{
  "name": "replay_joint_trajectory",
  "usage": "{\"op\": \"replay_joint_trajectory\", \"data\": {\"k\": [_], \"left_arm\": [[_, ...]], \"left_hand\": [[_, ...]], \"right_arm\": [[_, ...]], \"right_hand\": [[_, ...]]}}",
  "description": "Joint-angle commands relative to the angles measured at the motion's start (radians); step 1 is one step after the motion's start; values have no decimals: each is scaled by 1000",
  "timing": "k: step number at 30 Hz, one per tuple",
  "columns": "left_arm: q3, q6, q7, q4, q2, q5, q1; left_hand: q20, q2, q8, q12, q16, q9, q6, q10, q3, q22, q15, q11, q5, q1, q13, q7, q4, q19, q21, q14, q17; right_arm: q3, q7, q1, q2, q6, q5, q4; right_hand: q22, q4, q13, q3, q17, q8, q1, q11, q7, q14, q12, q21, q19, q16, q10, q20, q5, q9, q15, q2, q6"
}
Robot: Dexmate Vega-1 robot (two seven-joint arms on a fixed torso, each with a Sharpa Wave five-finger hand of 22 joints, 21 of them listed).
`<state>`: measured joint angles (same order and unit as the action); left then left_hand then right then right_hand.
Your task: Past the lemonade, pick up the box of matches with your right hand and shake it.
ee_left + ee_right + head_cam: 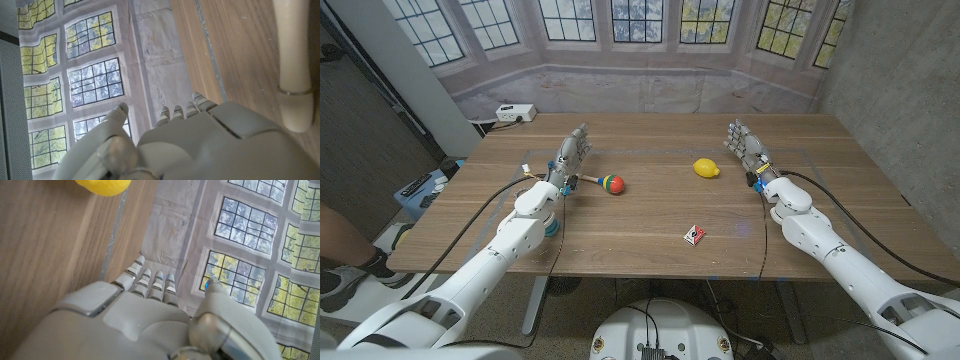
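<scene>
Right hand [744, 143] open, empty, beside lemon [707, 168].

Matt wood-grain table [650, 215]; smooth, slightly glossy lemon [707, 168]; hands [748, 150] of smooth matt pale plastic; rattle [604, 183] has a wooden handle.

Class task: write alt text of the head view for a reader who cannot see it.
Two white robot arms reach over a wooden table, left hand and right hand holding nothing. Between them lie a colourful maraca, a lemon and, nearer, a small matchbox.
</scene>
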<state>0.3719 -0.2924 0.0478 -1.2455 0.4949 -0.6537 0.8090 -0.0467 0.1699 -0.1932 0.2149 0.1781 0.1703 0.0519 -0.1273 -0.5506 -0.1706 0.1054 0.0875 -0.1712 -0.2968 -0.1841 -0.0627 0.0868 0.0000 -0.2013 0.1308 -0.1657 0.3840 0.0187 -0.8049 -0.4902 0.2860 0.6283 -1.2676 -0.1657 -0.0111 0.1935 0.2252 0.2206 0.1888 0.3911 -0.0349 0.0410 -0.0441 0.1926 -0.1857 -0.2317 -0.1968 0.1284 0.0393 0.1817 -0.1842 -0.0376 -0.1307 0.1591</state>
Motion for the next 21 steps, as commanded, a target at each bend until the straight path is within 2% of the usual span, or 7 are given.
{"op": "replay_joint_trajectory", "data": {"k": [1,21], "left_arm": [[2,2,31,58,-4,-5,-36],[12,24,27,23,10,4,-28]], "left_hand": [[-9,-1,-6,5,6,4,-8,3,-6,-1,1,6,-6,-10,-1,-6,-3,1,-3,4,-2],[-11,-2,0,2,3,5,-11,7,-12,-1,4,10,-5,-16,-2,-10,-17,4,-1,0,-2]], "right_arm": [[23,-14,48,27,6,-32,35],[26,-75,-37,-81,-56,-106,-184]], "right_hand": [[-3,0,5,8,0,6,10,-1,0,-7,4,-4,-6,-4,6,18,7,-5,-9,3,10],[-3,20,5,14,-9,6,27,1,-1,-6,4,-2,-2,-2,4,17,8,-5,-8,6,10]]}}
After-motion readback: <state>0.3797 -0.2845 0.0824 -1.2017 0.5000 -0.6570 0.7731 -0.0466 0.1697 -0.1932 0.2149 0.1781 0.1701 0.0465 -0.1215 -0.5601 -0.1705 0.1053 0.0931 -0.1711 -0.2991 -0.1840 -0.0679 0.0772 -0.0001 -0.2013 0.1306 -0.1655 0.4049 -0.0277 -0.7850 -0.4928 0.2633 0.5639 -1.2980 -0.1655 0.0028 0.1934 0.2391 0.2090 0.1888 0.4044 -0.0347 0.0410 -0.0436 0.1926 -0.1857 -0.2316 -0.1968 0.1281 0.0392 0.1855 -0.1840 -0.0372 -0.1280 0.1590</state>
